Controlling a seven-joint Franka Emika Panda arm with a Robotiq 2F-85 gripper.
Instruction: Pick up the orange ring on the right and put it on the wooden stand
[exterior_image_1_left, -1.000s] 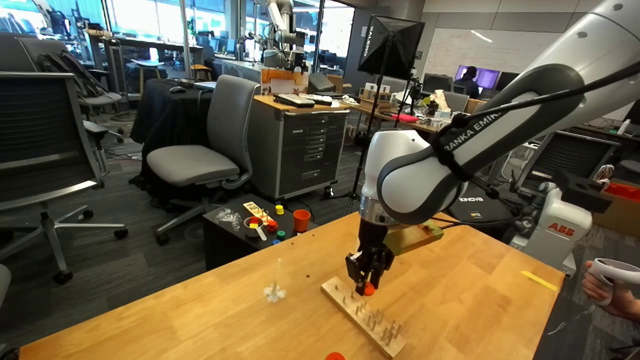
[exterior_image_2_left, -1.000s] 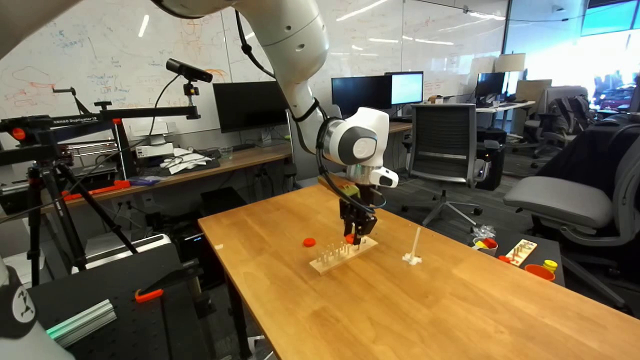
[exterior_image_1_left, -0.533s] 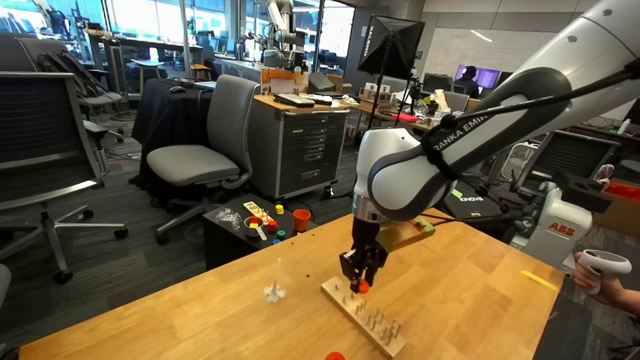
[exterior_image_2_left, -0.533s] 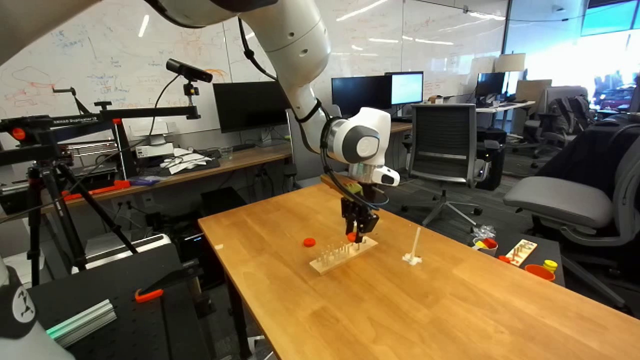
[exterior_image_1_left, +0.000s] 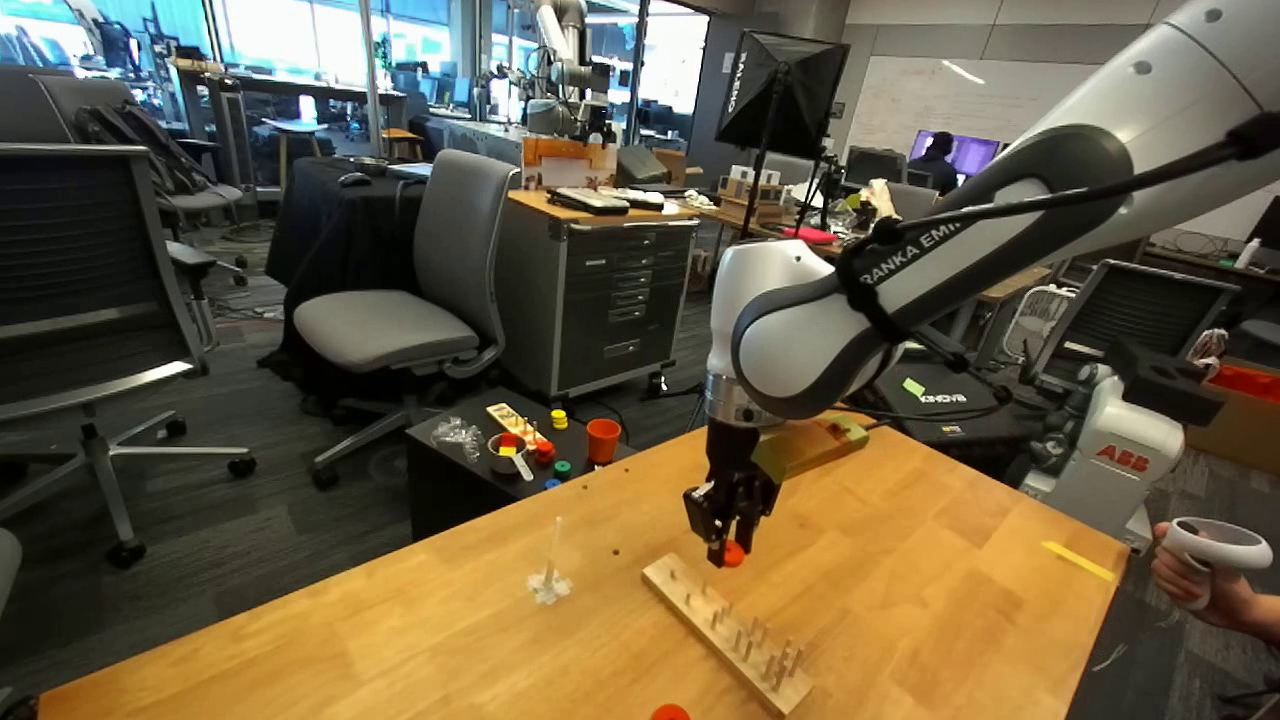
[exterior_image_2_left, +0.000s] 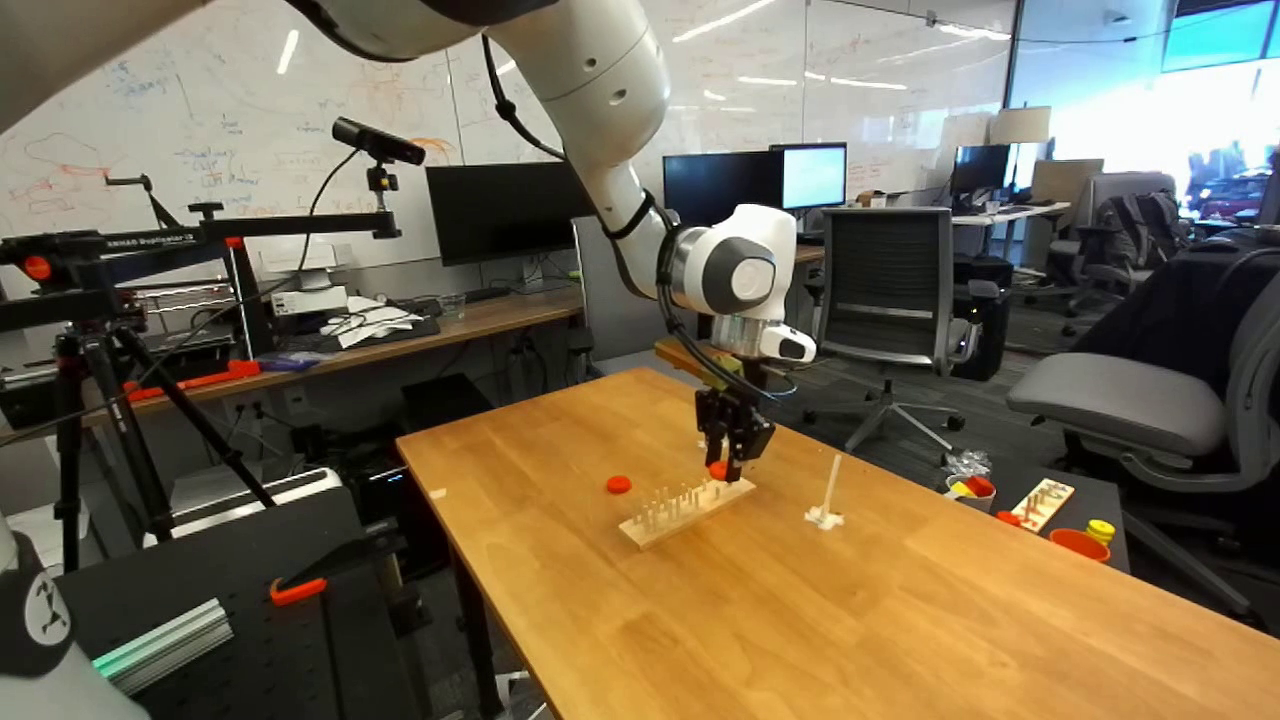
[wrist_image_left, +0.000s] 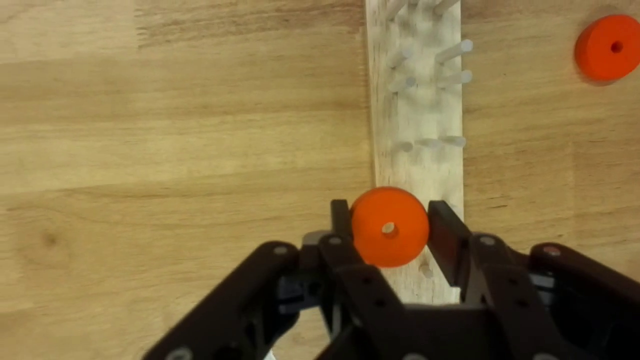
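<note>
My gripper (wrist_image_left: 389, 222) is shut on an orange ring (wrist_image_left: 392, 250), its flat face up, with a fingertip on each side. Both show in the exterior views: the gripper (exterior_image_1_left: 730, 553) and ring (exterior_image_1_left: 735, 557), and the gripper (exterior_image_2_left: 721, 468) and ring (exterior_image_2_left: 716, 471). The ring is held above the wooden stand (wrist_image_left: 417, 175), near its sparsely pegged end, covering its left edge in the wrist view. A peg (wrist_image_left: 425, 270) shows just beside the ring. The stand lies flat on the table in both exterior views (exterior_image_1_left: 722, 640) (exterior_image_2_left: 690, 513).
Another orange ring (wrist_image_left: 602, 55) lies on the table beside the stand, also in both exterior views (exterior_image_1_left: 670, 712) (exterior_image_2_left: 619, 484). A thin upright rod (exterior_image_1_left: 554, 555) on a taped base stands off the stand's other side (exterior_image_2_left: 829, 490). A low black table (exterior_image_2_left: 1085, 515) with toys stands beyond the table edge.
My gripper, still holding the ring, has risen slightly and shifted a little towards and past the sparsely pegged end of the stand. The stand and the other ring have not moved.
</note>
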